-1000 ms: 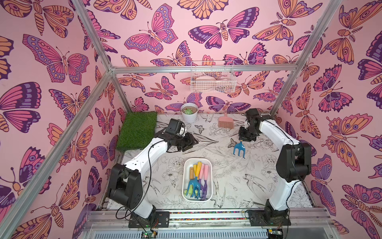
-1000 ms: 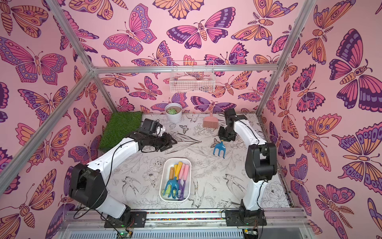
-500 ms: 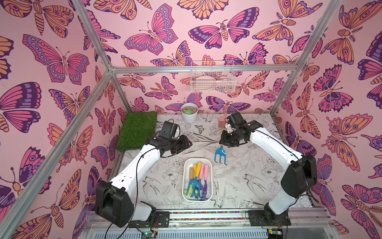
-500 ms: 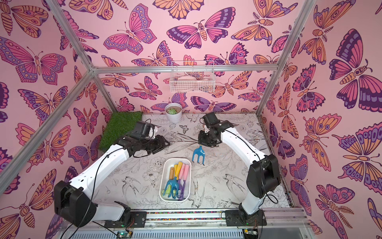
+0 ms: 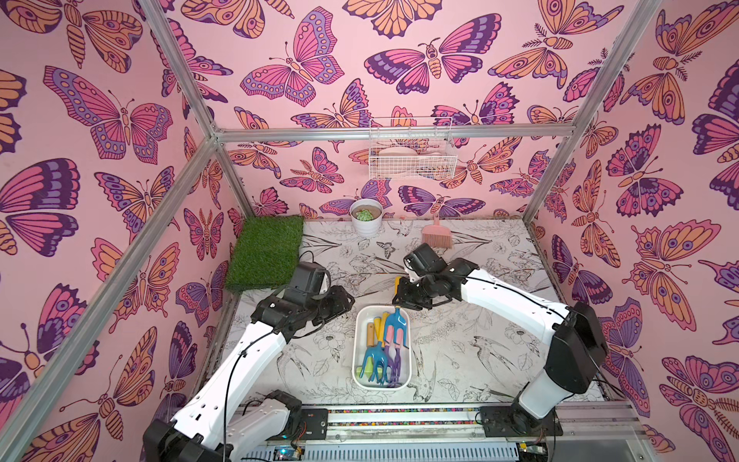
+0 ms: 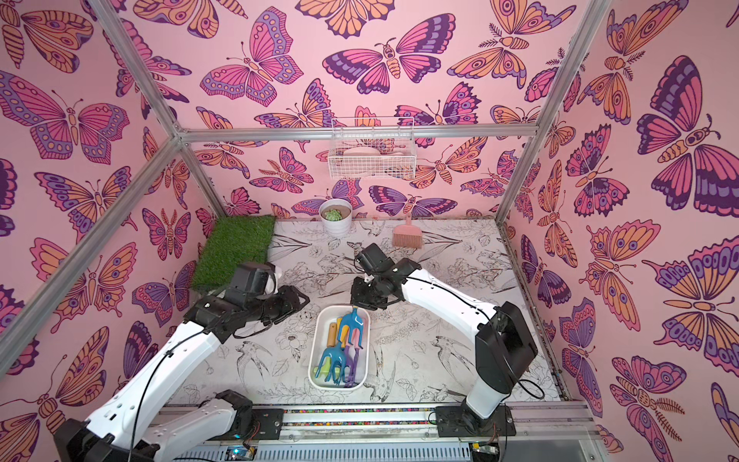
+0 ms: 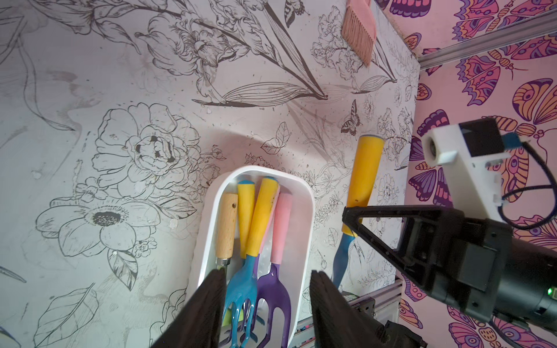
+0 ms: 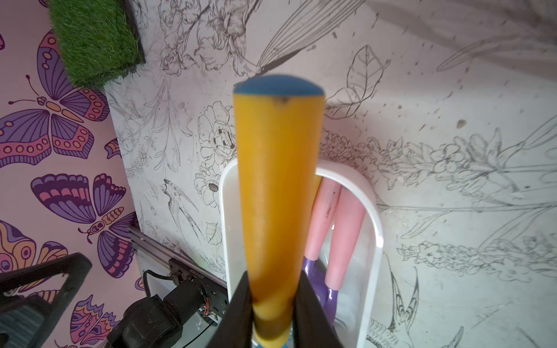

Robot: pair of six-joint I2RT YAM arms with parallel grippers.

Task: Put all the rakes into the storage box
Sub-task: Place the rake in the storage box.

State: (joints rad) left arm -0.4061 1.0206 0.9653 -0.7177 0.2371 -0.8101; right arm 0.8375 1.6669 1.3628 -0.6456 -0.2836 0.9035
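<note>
While your right hand (image 8: 272,304) pinches the yellow handle of the blue-tined plastic rake (image 5: 397,330), that rake hangs tines-down over the far end of the shallow white plastic storage box (image 5: 354,352), not yet lying in it; whether its tines touch anything inside, you cannot tell. Inside the box you have a wooden-handled tool (image 7: 226,223), a blue claw tool (image 7: 242,280) and a purple fork (image 7: 274,289) with a pink handle. Your left hand (image 7: 268,301) hovers just beside the box's far end, fingers spread, holding nothing. Well beyond that far end, a pink brush (image 5: 437,238) lies on the counter.
</note>
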